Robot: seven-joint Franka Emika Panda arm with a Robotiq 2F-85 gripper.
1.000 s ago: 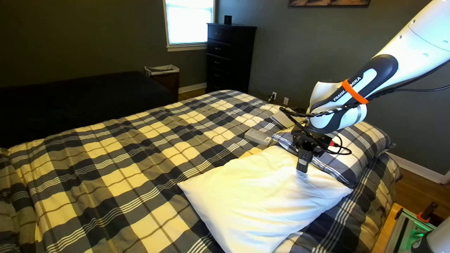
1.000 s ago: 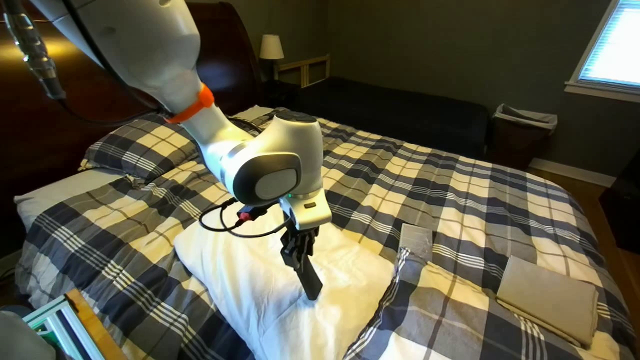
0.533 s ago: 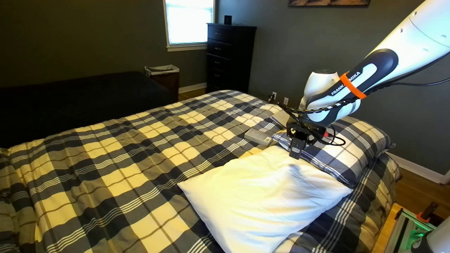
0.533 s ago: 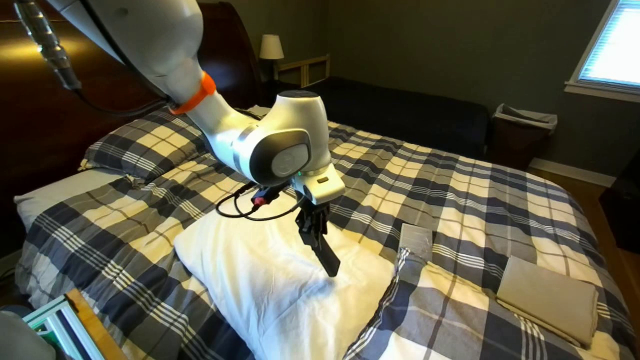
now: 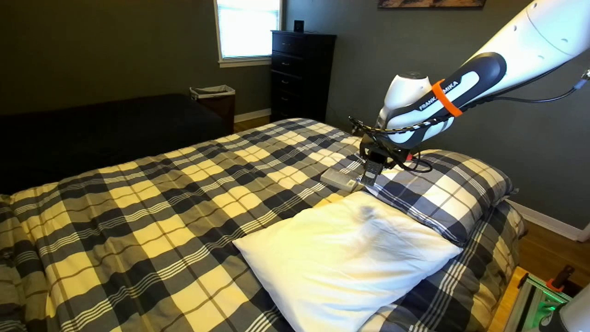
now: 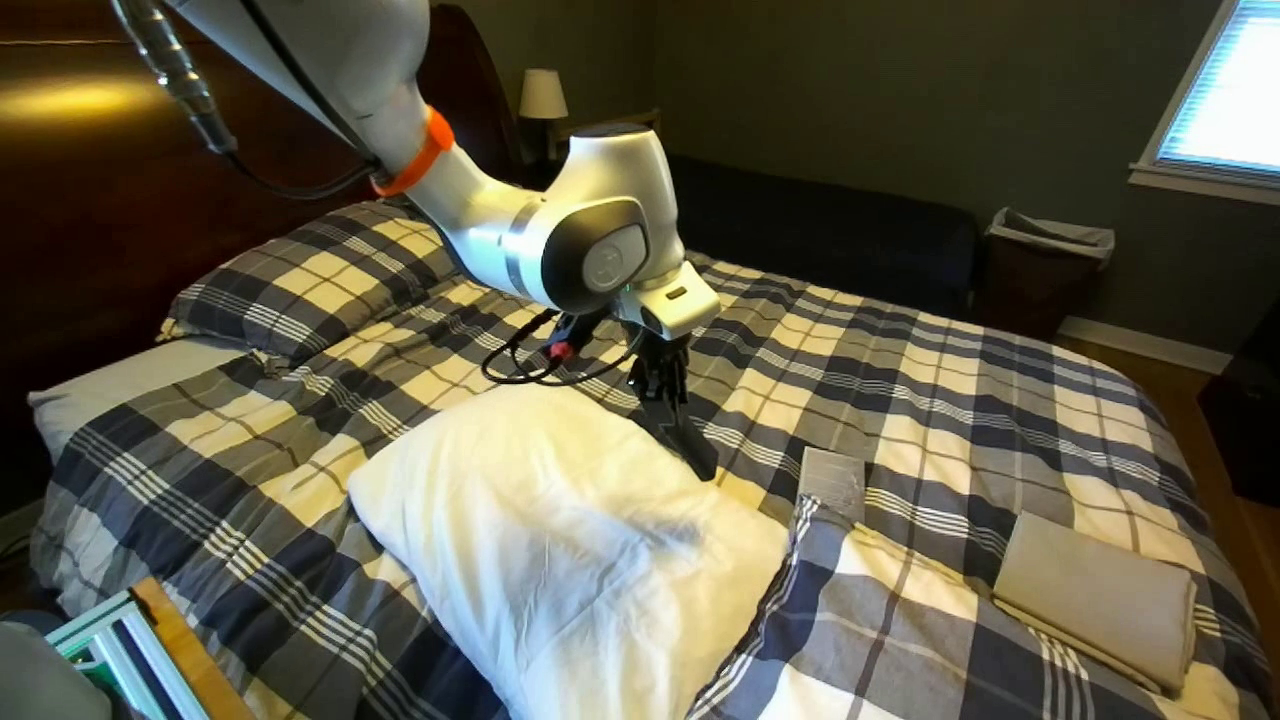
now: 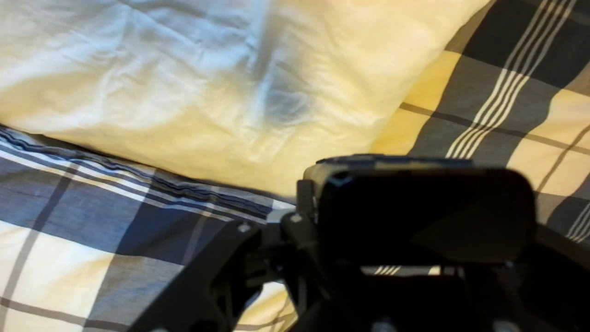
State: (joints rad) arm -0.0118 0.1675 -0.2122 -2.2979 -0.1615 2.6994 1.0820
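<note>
Hanging remote [image 5: 371, 174]: in an exterior view, this black handset, by its keys probably a remote control, is in the air above the bed [image 5: 152, 203], its free end pointing down.
Jaws: about half open, holding the remote by its upper part; they touch no other thing, as far as one can see.
White pillow [image 5: 341, 265]: it lies on the bed, and a shadow [image 5: 367, 212] falls on it, likely from the remote, so the two are apart.
Plaid pillow [image 5: 447, 193] and grey box [image 5: 339, 179]: both appear close behind the remote, the box lying just beside this pillow.
Folded cloth [image 6: 1095, 600]: in an exterior view, it rests on the bed, well apart from the remote, which leans and appears over the white pillow's edge.
Blunt end of the remote: in the wrist view, it hides much of the jaws, so how deep they hold it cannot be told.
Remote's hold: the remote could turn or fall, if only its end is gripped and the motion is quick.
Remote's free end: it could strike the grey box or drag the soft pillow fabric, if the height is judged wrongly during lowering.
</note>
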